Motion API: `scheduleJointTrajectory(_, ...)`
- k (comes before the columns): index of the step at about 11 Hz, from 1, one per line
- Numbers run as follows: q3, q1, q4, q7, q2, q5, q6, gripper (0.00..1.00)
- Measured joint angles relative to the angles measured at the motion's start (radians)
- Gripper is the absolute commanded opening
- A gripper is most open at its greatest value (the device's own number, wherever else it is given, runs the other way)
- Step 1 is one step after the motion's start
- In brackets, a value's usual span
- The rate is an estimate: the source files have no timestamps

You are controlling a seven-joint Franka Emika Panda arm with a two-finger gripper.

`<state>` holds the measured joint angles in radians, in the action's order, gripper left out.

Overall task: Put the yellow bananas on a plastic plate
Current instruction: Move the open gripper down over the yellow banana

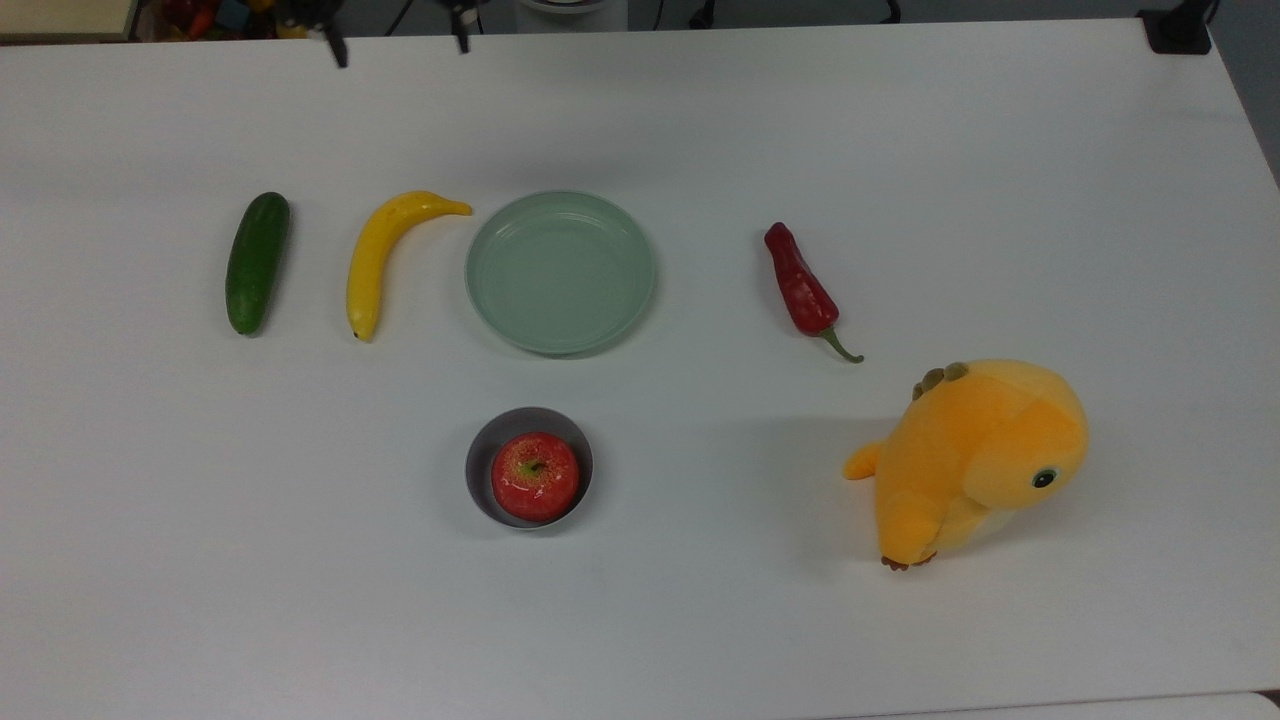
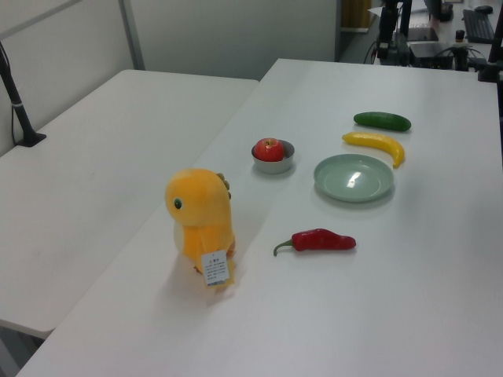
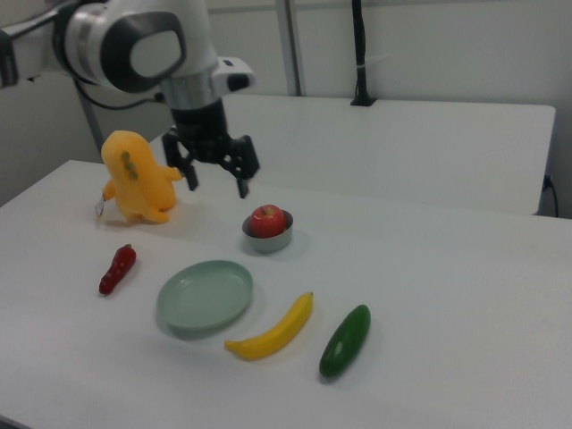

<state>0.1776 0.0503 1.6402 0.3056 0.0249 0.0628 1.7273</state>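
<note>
The yellow bananas are a single curved banana (image 1: 372, 262) lying flat on the white table, just off the plastic plate's left rim in the top view. The pale mint-green plastic plate (image 1: 560, 272) has nothing in it. In the right view the banana (image 3: 273, 334) lies between the plate (image 3: 206, 296) and the cucumber. My gripper (image 3: 217, 184) hangs open in the air with nothing between its fingers. In the top view its two dark fingertips (image 1: 341, 52) poke in at the top edge, well beyond the banana's stem end. The left view shows the banana (image 2: 377, 143) beside the plate (image 2: 354, 177).
A dark green cucumber (image 1: 256, 262) lies to the banana's left in the top view. A red chili pepper (image 1: 801, 290) lies right of the plate. A grey bowl (image 1: 478, 440) holds a red apple (image 1: 534, 476). An orange plush toy (image 1: 975, 458) stands at the right.
</note>
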Motion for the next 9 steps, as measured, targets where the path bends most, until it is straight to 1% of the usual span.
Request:
scheduleJointTrajectory(2, 0.055, -0.011, 0.002, 0.007, 0.056, 0.0, 0.077, 1.0)
scheduleJointTrajectory(3, 0.071, -0.021, 0.007, 0.007, 0.085, 0.0, 0.097, 1.0)
scheduleJointTrajectory(5, 0.086, -0.044, 0.047, 0.008, 0.141, 0.0, 0.162, 1.0)
scheduleJointTrajectory(9, 0.087, -0.062, 0.143, 0.007, 0.218, 0.0, 0.313, 1.0)
